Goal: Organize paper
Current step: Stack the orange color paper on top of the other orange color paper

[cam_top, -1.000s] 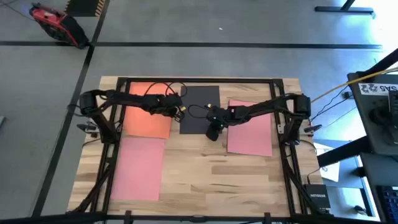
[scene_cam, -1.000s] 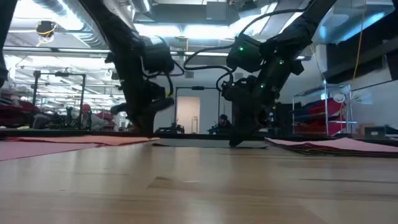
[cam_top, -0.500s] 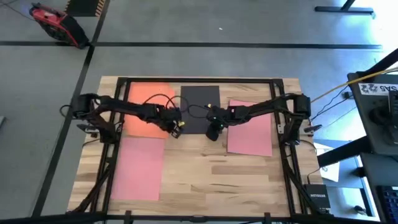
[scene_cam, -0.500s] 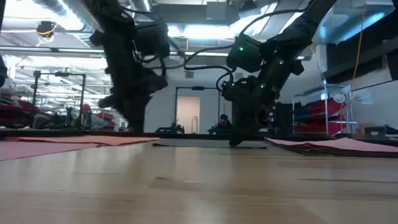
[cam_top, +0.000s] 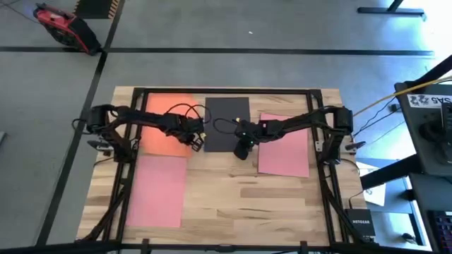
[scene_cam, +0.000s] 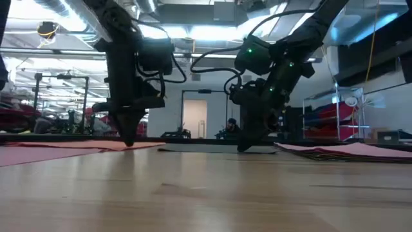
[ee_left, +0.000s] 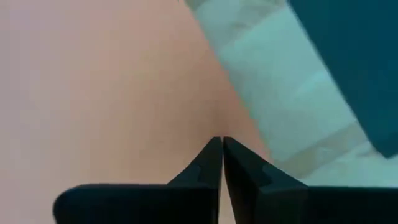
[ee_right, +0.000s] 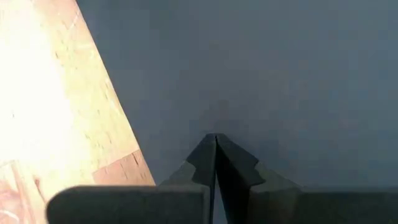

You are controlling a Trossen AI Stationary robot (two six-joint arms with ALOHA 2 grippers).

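The sheets look light, limp and slippery on wood, so I judge an edge or corner is the best place to take hold. The left gripper (cam_top: 195,140), fingers pressed together, points down at the orange sheet (cam_top: 162,130) near its edge. The right gripper (cam_top: 241,150), likewise closed, presses on the black sheet (cam_top: 226,116). Both arms reach inward, wrists bent downward.

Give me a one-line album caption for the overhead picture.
Two robot arms press closed grippers, left on the orange sheet, right on the black sheet, beside pink sheets.
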